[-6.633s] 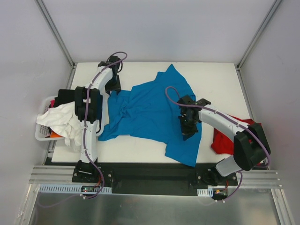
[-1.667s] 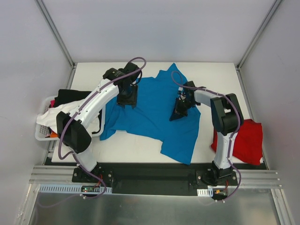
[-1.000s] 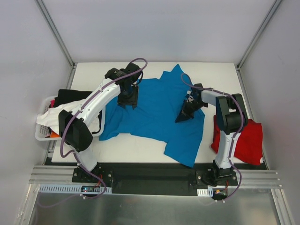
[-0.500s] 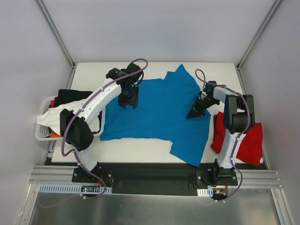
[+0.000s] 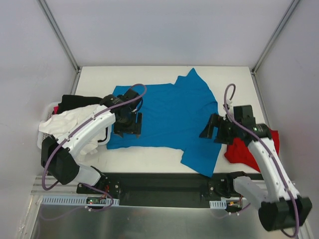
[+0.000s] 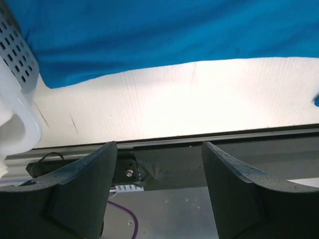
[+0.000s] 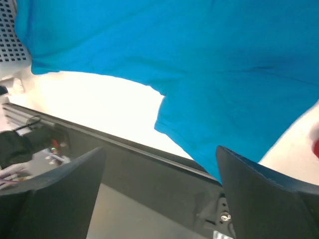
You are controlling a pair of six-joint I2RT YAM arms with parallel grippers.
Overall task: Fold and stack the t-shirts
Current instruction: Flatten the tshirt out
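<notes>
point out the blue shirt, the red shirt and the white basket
blue shirt (image 5: 169, 113), top view, middle of its body
red shirt (image 5: 235, 153), top view, its left part
white basket (image 5: 43, 141), top view, its near wall

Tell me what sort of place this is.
Probably a robotics lab test cell, not a home: a white table boxed in by plain panels, two arms mounted on a metal rail at its near edge, and a blue t-shirt spread out beside a laundry basket.

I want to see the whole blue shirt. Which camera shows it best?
Top external view: the blue shirt lies spread out, nearly all showing. Left wrist shows only its edge; right wrist, just one part.
</notes>
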